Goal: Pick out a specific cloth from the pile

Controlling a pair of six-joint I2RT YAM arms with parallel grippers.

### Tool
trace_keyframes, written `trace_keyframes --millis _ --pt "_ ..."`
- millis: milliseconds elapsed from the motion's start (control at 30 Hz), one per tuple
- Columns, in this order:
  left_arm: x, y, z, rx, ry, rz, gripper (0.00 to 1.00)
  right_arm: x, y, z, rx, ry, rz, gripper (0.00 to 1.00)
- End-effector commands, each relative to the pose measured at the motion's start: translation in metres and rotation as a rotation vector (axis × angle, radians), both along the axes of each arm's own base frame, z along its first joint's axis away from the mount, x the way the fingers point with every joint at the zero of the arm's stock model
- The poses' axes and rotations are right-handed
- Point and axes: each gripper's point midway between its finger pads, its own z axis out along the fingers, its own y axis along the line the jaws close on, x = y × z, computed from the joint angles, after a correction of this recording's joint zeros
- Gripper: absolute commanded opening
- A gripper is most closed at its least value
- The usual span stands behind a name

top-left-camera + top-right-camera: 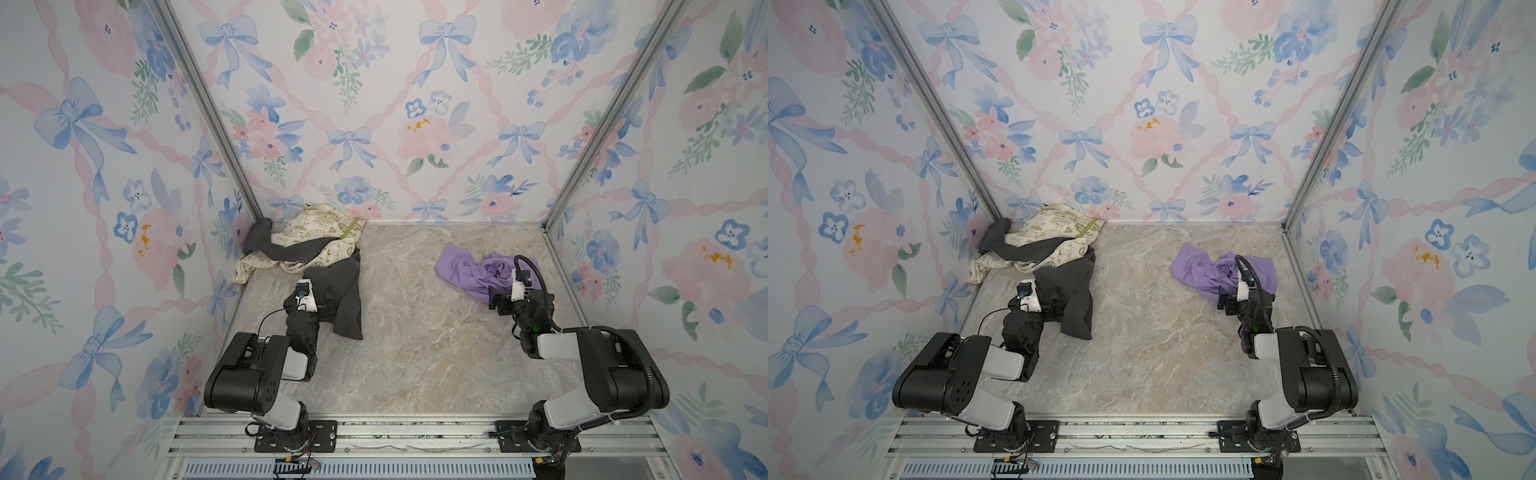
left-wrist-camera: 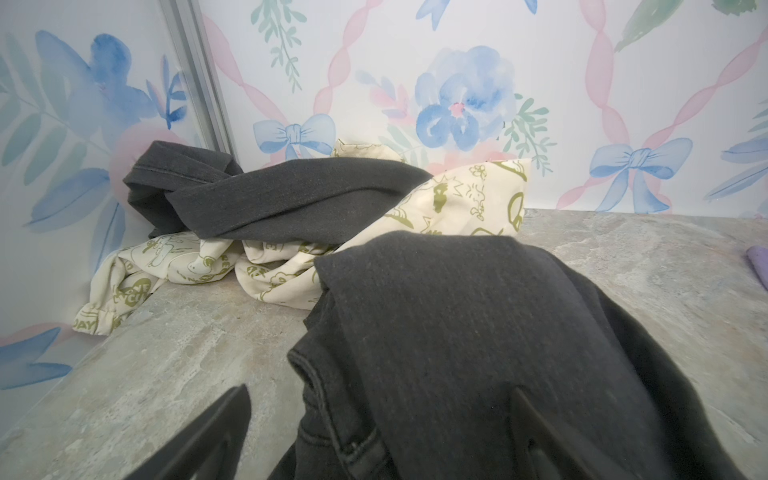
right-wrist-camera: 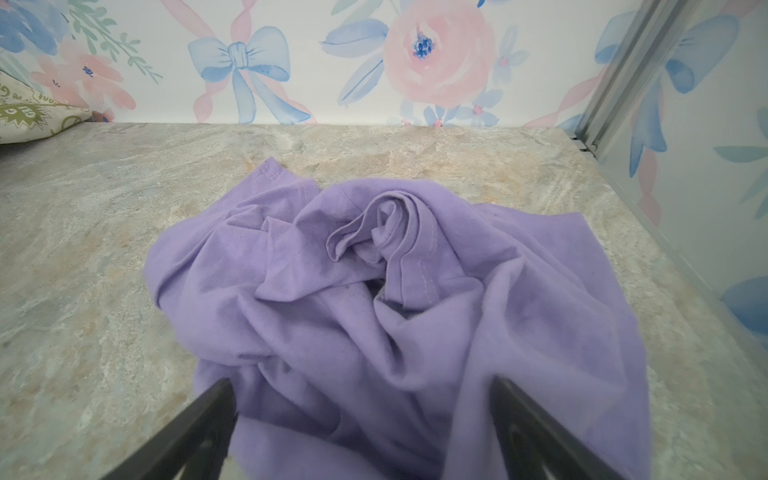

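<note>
Purple cloth (image 1: 469,270) lies alone by the tabletop's (image 1: 415,332) right edge, well apart from the pile (image 1: 299,245) in the far left corner. The right hand (image 1: 498,300) is closest, spread wide at the cloth's near side.

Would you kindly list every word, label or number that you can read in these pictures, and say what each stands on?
"DAY": green print on the cream cloth, at its gathered hem; start hidden.
"OVE CLU": inside a green heart on that cloth; ends folded away.
Other green lettering there: too creased or blurred to read.
Purple cloth and grey garment: no text.
</note>
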Motion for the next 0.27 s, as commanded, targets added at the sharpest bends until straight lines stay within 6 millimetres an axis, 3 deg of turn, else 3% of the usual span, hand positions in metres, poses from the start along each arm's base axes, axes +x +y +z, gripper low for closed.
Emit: trace_keyframes --millis 0,233 --pt "0.0044 -0.0007 0.004 0.02 -0.014 0.002 0.98 0.0015 -0.001 0.0021 0.003 -0.014 -0.008 0.97" --pt "0.004 -0.001 0.0043 0.018 -0.015 -0.001 0.98 0.0014 -0.0007 0.0017 0.004 -0.013 -0.008 0.97"
